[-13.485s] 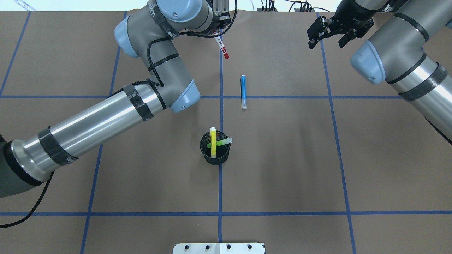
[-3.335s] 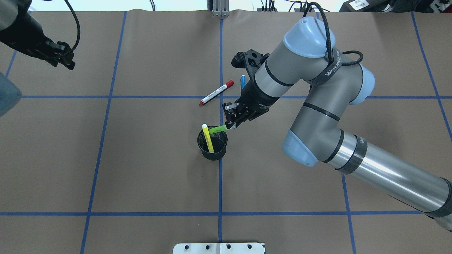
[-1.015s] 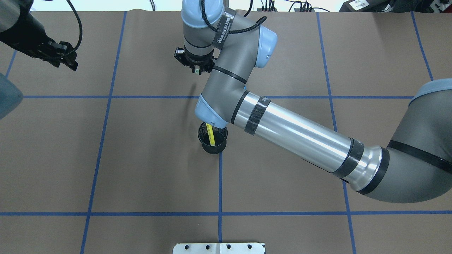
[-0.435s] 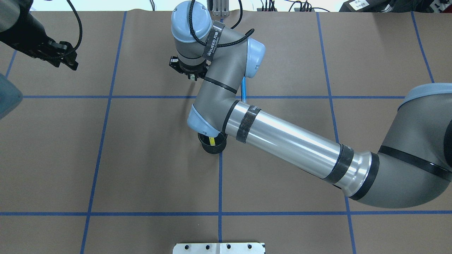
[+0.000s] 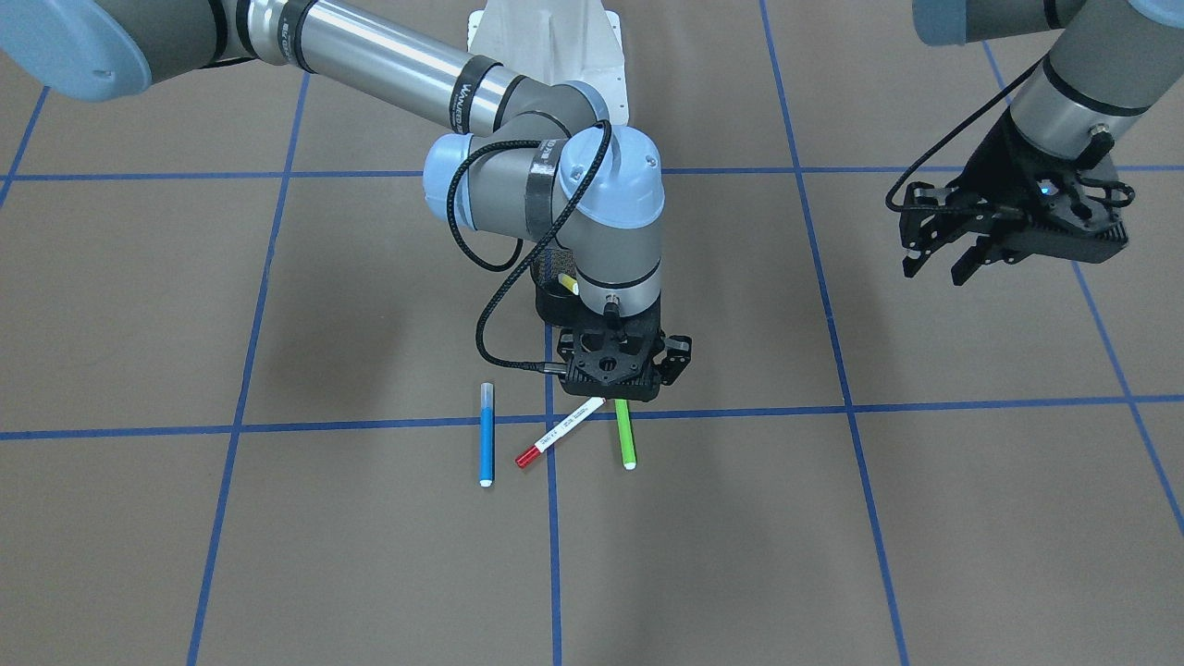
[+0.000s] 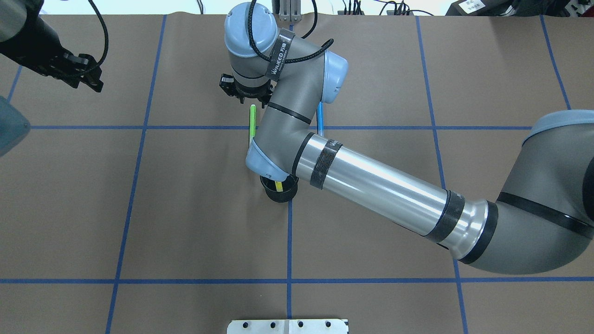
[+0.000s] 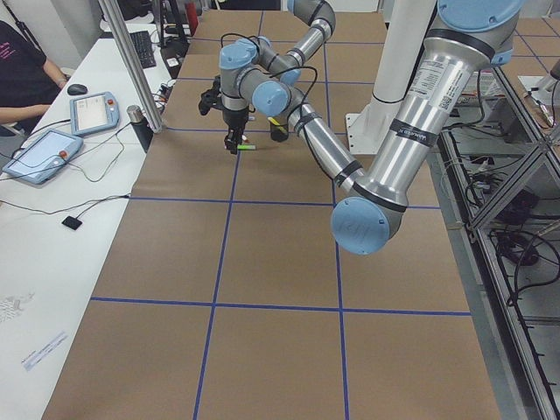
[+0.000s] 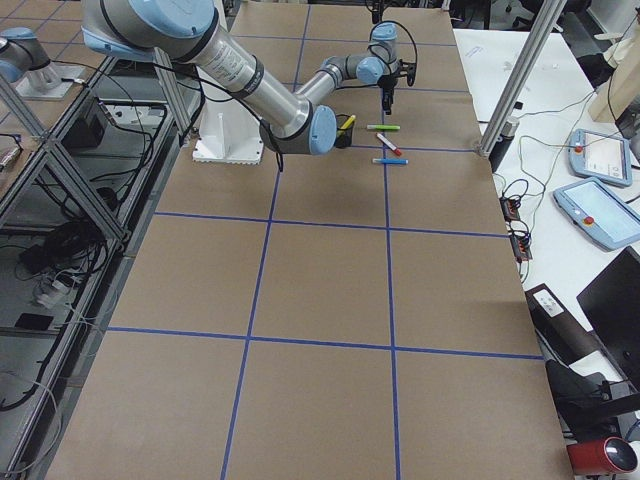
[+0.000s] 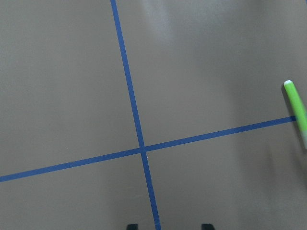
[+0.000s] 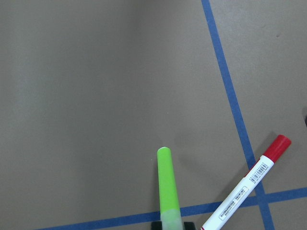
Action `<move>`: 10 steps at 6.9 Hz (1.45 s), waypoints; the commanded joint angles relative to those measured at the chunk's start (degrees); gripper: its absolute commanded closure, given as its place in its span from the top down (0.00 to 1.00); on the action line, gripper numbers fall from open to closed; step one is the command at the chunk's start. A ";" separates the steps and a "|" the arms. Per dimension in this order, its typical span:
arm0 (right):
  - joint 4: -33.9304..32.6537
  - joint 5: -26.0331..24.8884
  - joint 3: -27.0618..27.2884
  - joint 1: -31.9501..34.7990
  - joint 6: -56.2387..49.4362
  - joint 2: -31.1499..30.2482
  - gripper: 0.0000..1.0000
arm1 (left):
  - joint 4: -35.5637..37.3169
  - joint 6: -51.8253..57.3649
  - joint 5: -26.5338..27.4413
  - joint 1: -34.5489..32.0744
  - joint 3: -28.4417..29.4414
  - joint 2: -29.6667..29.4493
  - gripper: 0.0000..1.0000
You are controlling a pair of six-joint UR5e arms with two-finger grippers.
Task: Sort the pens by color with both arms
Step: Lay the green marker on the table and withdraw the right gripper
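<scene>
right fingers (image 5: 643, 390) over green pen (image 5: 626, 435), left fingers (image 5: 965, 268) apart

My surface (image 5: 925, 536) is brown paper with a blue tape grid (image 5: 370, 426). In the front-facing view three pens lie flat by the central crossing: the red-capped pen (image 5: 562, 431) slanted over the tape, the blue pen (image 5: 486, 435) at its 9 o'clock, the green pen (image 5: 626, 437) at its 3 o'clock. A black mesh cup (image 5: 553, 308) stands at 12 o'clock.
</scene>
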 commanded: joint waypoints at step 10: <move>-0.86 34.18 27.10 27.75 -38.51 -35.10 0.99 | -13.09 -45.38 6.20 17.60 8.66 -13.03 0.54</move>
